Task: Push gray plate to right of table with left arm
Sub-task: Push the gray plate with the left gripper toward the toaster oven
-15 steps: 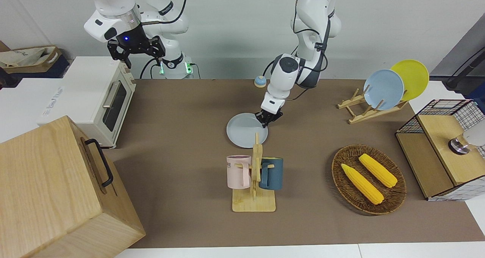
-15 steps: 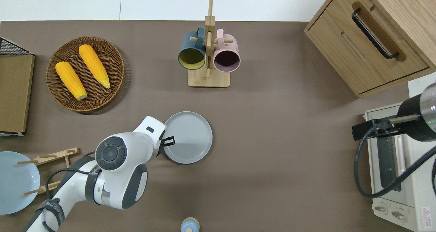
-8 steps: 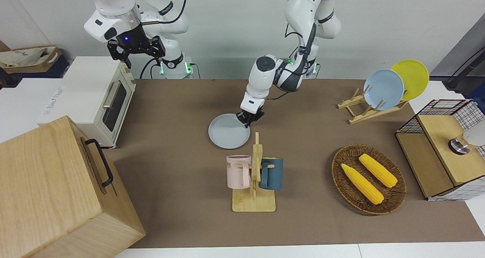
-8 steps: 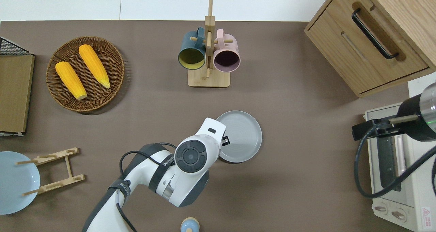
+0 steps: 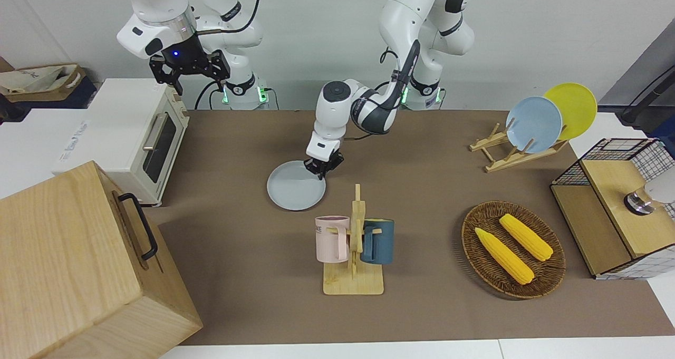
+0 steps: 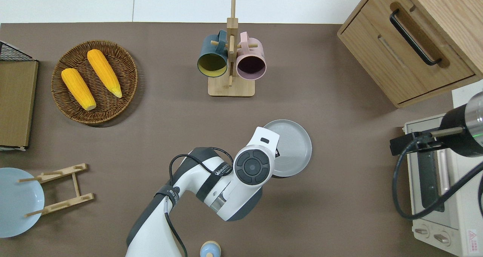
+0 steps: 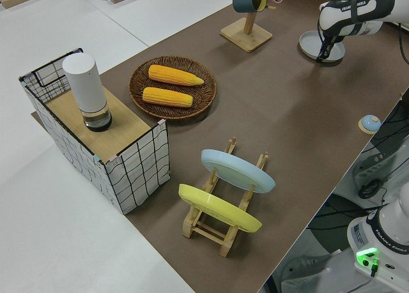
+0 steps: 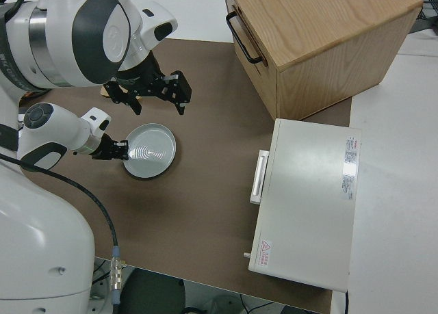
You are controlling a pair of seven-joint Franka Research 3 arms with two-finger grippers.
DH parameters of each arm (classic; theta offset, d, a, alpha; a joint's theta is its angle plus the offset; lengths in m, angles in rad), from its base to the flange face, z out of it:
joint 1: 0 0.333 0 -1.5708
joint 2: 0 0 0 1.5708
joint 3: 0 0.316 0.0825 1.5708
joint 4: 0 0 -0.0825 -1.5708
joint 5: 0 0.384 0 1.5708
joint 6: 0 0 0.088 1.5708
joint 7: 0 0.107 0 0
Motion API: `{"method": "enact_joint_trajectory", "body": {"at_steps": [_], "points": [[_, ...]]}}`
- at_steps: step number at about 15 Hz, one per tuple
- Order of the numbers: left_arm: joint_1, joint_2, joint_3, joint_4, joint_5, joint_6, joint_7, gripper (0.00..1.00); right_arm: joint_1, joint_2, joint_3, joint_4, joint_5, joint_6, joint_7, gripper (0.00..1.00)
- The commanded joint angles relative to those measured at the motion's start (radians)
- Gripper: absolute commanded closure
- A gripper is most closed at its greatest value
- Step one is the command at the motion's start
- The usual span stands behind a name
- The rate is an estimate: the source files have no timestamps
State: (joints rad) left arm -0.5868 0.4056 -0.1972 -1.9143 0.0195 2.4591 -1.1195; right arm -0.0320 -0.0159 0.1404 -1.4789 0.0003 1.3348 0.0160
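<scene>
The left arm's black two-finger gripper (image 5: 322,170), fingers shut, presses the round pale blue-gray plate's (image 5: 295,186) rim mid-table; travel toward the right arm's end remains, by estimate.

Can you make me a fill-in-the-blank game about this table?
1. The basket holds ___ corn cobs.
2. The pink mug and the blue mug hang on a wooden ___.
3. The left gripper touches the rim of the gray ___.
4. The sky-blue plate leans in a rack beside a ___ plate.

Missing words: two; stand; plate; yellow
</scene>
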Motion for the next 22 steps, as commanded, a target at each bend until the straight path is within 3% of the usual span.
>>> {"method": "enact_joint_trajectory", "body": {"at_steps": [1, 7, 10, 16, 17, 19, 21, 22], "points": [[-0.05, 0.082, 0.012, 0.093, 0.025, -0.029, -0.072, 1.0, -0.019, -0.002, 0.016, 0.009, 0.004, -0.016, 0.012, 0.017], [-0.081, 0.15, 0.019, 0.222, 0.053, -0.111, -0.114, 1.0, -0.019, -0.002, 0.016, 0.009, 0.004, -0.016, 0.013, 0.017], [-0.081, 0.15, 0.018, 0.228, 0.054, -0.111, -0.115, 0.99, -0.019, -0.002, 0.016, 0.009, 0.004, -0.016, 0.012, 0.017], [-0.079, 0.145, 0.019, 0.228, 0.054, -0.126, -0.114, 0.88, -0.019, -0.002, 0.016, 0.009, 0.004, -0.016, 0.012, 0.017], [-0.08, 0.145, 0.019, 0.228, 0.054, -0.132, -0.114, 0.83, -0.019, -0.002, 0.016, 0.009, 0.004, -0.016, 0.013, 0.017], [-0.077, 0.137, 0.019, 0.23, 0.053, -0.146, -0.114, 0.57, -0.019, -0.002, 0.016, 0.009, 0.004, -0.016, 0.012, 0.017], [-0.076, 0.134, 0.021, 0.25, 0.054, -0.158, -0.112, 0.12, -0.019, -0.002, 0.016, 0.009, 0.004, -0.016, 0.012, 0.017], [-0.071, 0.134, 0.021, 0.256, 0.056, -0.169, -0.111, 0.01, -0.02, -0.002, 0.016, 0.009, 0.004, -0.016, 0.013, 0.017]]}}
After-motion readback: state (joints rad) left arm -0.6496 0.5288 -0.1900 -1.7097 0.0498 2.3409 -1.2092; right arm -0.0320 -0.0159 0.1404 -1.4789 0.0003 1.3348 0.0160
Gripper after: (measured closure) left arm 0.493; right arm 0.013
